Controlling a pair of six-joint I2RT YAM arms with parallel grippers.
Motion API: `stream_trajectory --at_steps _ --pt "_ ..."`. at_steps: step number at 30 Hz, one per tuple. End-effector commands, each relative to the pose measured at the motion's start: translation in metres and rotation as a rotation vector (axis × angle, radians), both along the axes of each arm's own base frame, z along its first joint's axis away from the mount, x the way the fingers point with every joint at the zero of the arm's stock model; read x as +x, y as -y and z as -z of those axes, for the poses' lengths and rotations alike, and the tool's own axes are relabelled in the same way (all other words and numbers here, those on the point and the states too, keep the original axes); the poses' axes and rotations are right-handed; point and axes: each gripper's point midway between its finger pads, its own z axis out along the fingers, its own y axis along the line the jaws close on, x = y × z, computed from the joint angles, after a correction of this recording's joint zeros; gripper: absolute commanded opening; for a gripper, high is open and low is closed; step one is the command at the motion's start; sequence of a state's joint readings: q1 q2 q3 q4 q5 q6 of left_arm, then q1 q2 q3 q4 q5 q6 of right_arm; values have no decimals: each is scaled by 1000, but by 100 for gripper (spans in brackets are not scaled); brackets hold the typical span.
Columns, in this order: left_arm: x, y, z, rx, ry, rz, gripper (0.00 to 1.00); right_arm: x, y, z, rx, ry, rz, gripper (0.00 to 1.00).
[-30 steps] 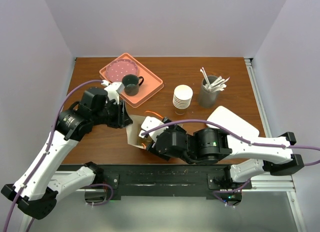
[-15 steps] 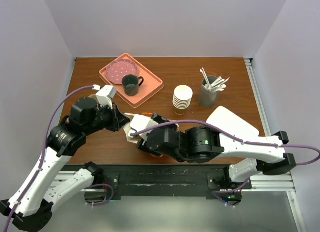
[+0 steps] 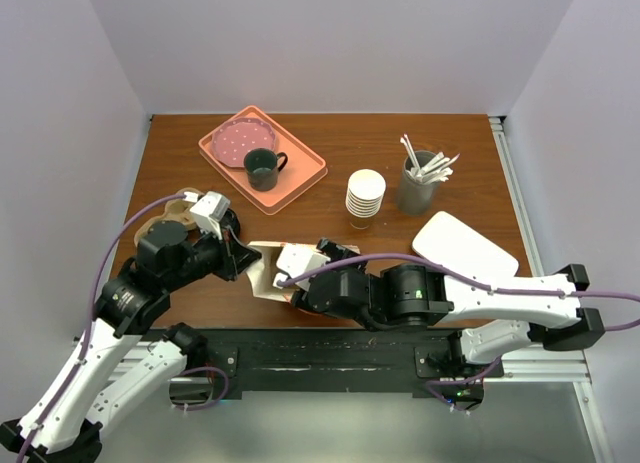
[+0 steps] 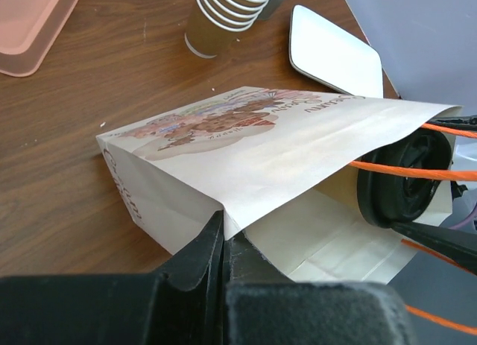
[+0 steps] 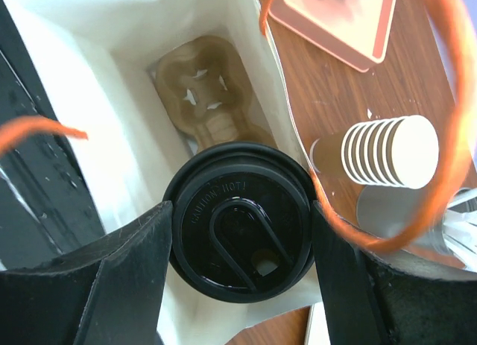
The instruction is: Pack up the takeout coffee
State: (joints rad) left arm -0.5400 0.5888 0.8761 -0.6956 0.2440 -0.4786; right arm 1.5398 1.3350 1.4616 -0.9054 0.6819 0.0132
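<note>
Right gripper [image 5: 240,237] is clamping takeout coffee [image 5: 237,211] at the stiff lid rim, probably light, crushable; left gripper [image 3: 238,254] is pinching bag [image 3: 264,273] at 9 o'clock edge.

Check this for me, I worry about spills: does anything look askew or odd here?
Yes. The paper bag stands upright on the table. The left gripper pinches its mouth edge and the right gripper holds the lidded coffee cup in the opening, apparently tipped sideways. No spill shows.
</note>
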Motion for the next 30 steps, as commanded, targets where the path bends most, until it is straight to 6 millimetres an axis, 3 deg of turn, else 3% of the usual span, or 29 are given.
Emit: stream_trajectory --at_steps 1,6,10,11,20,21,24,26,30 --pt "1 10 -18 -35 75 66 0 -1 -3 -5 61 20 -34 21" --pt "0 8 -16 23 97 98 0 -6 -3 8 51 -2 -58 20" --pt "8 6 -10 81 113 93 0 3 -1 11 33 70 -49 20" --pt "13 8 -16 73 145 84 0 6 -2 10 32 92 -45 20" --pt "74 22 -62 79 333 -58 0 80 22 -11 -23 254 138 20" --pt "79 19 -75 82 372 -86 0 89 27 -13 -27 260 162 20" --pt "86 27 -91 51 392 -89 0 103 27 -16 -38 266 163 20" --pt "77 33 -83 37 354 -38 0 104 25 -13 -38 251 154 20" --pt "49 36 -44 23 228 39 0 86 14 4 19 124 84 20"
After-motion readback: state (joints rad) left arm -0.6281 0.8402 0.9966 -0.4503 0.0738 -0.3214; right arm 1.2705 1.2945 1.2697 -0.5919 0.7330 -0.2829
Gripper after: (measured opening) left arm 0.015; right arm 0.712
